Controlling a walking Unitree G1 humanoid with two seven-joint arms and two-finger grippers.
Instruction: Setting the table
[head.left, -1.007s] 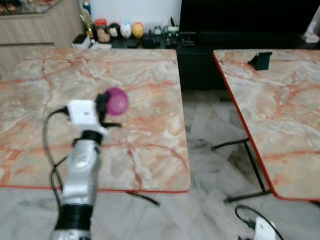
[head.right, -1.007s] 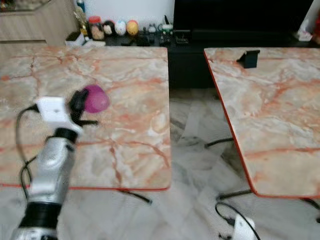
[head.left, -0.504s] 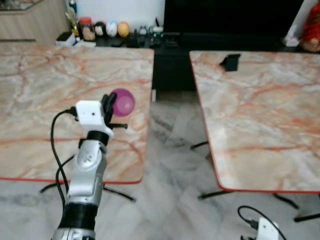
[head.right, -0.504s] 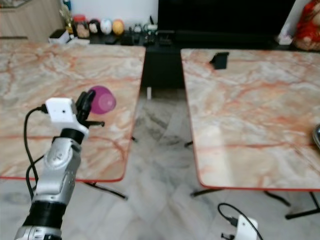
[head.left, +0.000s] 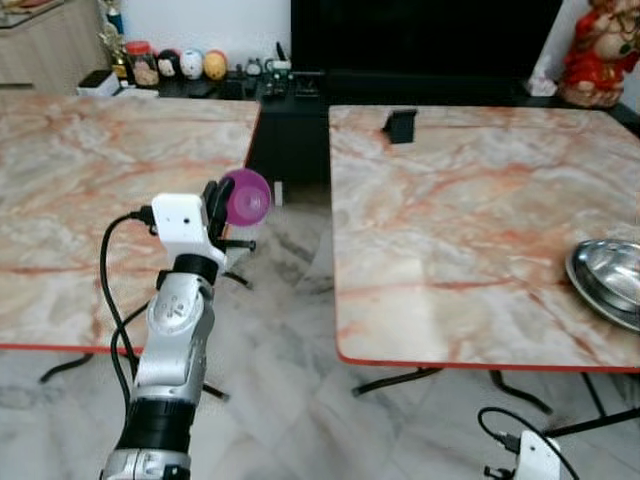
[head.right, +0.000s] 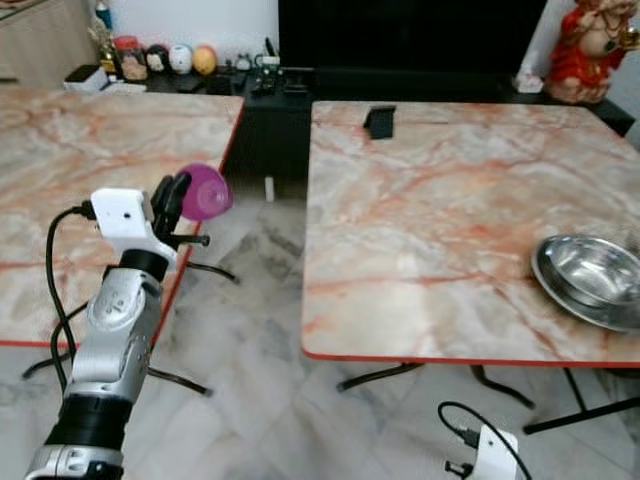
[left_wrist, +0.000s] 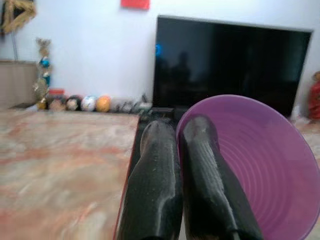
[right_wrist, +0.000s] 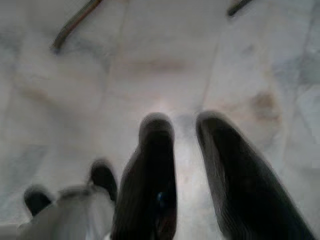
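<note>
Left gripper (head.left: 222, 205): raised at chest height, 9 o'clock side of the head view; two long black pebbled fingers (left_wrist: 205, 170) pressed close together on the rim of the purple bowl, one inside, one outside.
Purple bowl (head.left: 247, 196): translucent purple plastic, round, with fine concentric ridges inside; held on its side, mouth facing toward the wrist, over the gap between the two tables.
Left table (head.left: 70, 200): glossy marble-pattern top, cream with orange veins, thin red edge, black metal legs.
Right table (head.left: 450, 230): same marble pattern and red edge; sits at 1 to 3 o'clock.
Steel bowl (head.left: 608, 280): shiny stainless, round, on the right table at its 3 o'clock edge.
Black stand (head.left: 401, 125): small, angular, at the far edge of the right table.
Right gripper (right_wrist: 187, 150): hangs low over pale marble floor tiles (right_wrist: 150, 60); fingers apart, holding nothing.
Television (left_wrist: 230, 65): large dark screen, 12 o'clock.
Writing: none readable.
</note>
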